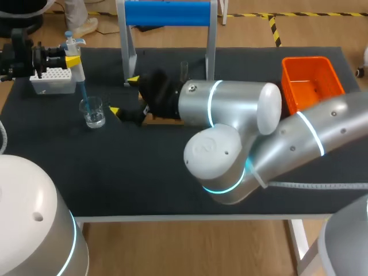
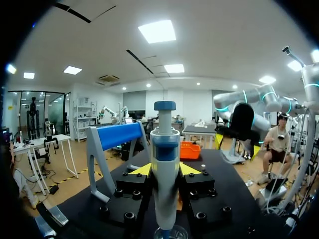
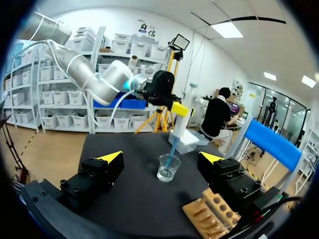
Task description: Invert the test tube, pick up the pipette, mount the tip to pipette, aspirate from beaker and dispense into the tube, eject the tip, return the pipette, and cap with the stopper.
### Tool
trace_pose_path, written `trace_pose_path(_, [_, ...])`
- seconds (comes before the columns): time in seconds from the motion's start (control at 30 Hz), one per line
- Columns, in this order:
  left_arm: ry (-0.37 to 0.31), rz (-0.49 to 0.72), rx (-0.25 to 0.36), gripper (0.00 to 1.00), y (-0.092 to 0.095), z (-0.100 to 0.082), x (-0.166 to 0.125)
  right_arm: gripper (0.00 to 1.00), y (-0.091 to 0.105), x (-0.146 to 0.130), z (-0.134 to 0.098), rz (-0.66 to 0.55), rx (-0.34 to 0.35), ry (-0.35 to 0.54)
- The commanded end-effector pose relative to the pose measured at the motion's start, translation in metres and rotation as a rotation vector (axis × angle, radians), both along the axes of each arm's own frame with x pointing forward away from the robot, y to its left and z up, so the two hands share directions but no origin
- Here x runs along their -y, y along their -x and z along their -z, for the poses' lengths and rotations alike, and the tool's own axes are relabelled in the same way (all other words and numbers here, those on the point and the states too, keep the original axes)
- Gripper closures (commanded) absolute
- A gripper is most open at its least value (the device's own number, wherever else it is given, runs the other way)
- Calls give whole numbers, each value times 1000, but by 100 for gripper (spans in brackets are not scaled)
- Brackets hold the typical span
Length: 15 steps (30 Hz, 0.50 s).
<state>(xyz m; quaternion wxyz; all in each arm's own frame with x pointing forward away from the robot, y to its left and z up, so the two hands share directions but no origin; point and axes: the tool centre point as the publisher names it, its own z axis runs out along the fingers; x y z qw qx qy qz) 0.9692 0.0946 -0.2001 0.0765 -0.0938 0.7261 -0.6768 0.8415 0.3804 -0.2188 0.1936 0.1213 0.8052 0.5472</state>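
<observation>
Blue-tipped, the pipette [image 1: 75, 56] stands upright, your left gripper [image 2: 164, 170] clamped on its body, its end down inside the beaker [image 1: 92, 111]. The test tube [image 1: 184, 69] stands well apart on your right, nearer the right gripper [image 1: 123, 95], whose fingers are spread and empty.

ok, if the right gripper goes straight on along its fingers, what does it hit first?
The right gripper would most likely meet the beaker first, centred ahead of its open fingers, with the pipette dipped in it. Nothing shows between; depth is hard to judge.
</observation>
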Motion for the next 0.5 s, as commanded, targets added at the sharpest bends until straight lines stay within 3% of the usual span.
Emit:
trace_pose_path(0.03, [-2,-2,0,100,1,-1,1,0,-10,8,-22,-52,-65,109])
trace_pose_path(0.5, [-2,-2,0,100,1,-1,1,0,-22,2,-68,-281,-85,105])
